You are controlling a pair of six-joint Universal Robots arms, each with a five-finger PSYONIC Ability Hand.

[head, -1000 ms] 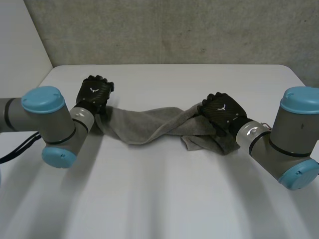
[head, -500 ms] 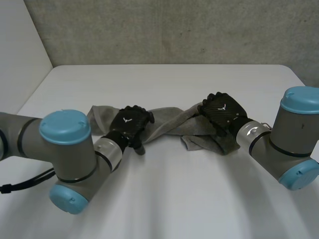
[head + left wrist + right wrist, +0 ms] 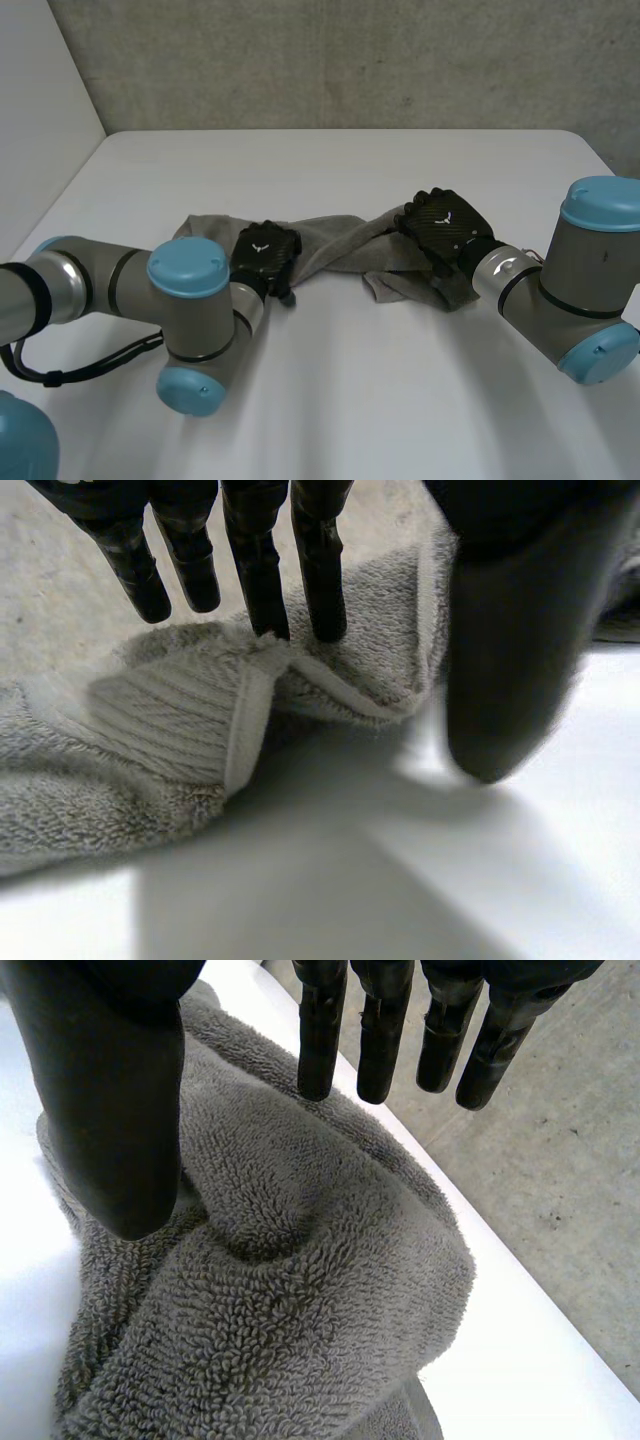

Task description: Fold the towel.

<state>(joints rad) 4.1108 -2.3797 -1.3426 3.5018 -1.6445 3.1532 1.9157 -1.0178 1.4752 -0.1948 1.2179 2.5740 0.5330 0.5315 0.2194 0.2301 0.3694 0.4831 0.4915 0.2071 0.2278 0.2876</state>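
Note:
A grey towel (image 3: 330, 255) lies bunched in a long strip across the middle of the white table (image 3: 350, 400). My left hand (image 3: 265, 252) rests on the strip left of its middle. Its straight fingers (image 3: 255, 570) touch a folded hem of the towel (image 3: 170, 730), with the thumb (image 3: 510, 630) apart over bare table. My right hand (image 3: 440, 222) sits on the towel's heaped right end. There its fingers (image 3: 380, 1030) stand straight over the towel (image 3: 300, 1300) and its thumb (image 3: 110, 1110) is beside the heap, apart from the fingers.
A rough grey wall (image 3: 350, 60) rises behind the table's far edge. The left arm's elbow (image 3: 195, 330) lies low over the table in front of the towel. White table surface spreads in front of and behind the towel.
My left hand left the towel's left end and moved right to the strip's middle-left; that end now lies on the table. The right hand has not moved.

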